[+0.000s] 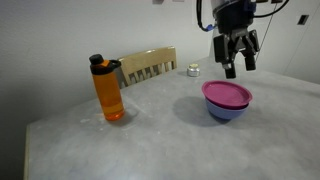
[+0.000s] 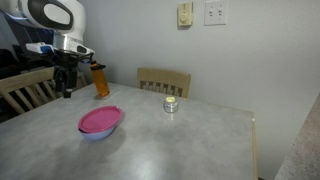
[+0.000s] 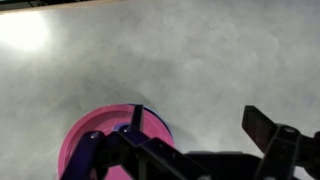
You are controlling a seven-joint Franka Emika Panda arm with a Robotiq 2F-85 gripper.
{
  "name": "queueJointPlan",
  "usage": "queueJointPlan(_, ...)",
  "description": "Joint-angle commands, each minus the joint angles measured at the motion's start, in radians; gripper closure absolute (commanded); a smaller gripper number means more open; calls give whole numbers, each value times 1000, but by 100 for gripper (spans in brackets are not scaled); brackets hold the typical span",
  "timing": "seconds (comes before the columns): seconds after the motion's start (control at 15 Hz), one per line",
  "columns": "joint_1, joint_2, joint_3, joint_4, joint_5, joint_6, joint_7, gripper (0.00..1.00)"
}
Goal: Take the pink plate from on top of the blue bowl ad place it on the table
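Observation:
The pink plate (image 1: 226,93) rests on top of the blue bowl (image 1: 228,111) on the grey table (image 1: 160,140). Both show in the other exterior view too, the plate (image 2: 100,120) over the bowl (image 2: 97,133). My gripper (image 1: 238,68) hangs open and empty above the plate, clear of it. In an exterior view it is high over the table. In the wrist view the plate (image 3: 92,140) lies at the lower left, with one finger over its edge and the open gripper (image 3: 200,125) mostly over bare table (image 3: 180,60).
An orange bottle (image 1: 108,89) with a black cap stands on the table, also seen behind the arm (image 2: 100,80). A small silver tin (image 1: 193,70) (image 2: 171,104) sits near the far edge. Wooden chairs (image 1: 148,65) (image 2: 164,80) stand at the table.

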Motion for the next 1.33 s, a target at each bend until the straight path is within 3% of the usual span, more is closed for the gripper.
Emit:
queueJointPlan(0.0, 22, 4, -23, 8, 7, -9, -15, 0)
queueJointPlan(0.13, 22, 8, -23, 14, 8, -17, -23, 0)
queueJointPlan(0.2, 25, -17, -32, -13, 22, 60, 49, 0)
queueJointPlan(0.6, 42, 75, -67, 14, 98, 259, 322, 0)
queueJointPlan(1.0, 89, 138, -127, 10, 54, 392, 666, 0)
queueJointPlan(1.27, 102, 173, -162, 26, 11, 395, 851, 0)
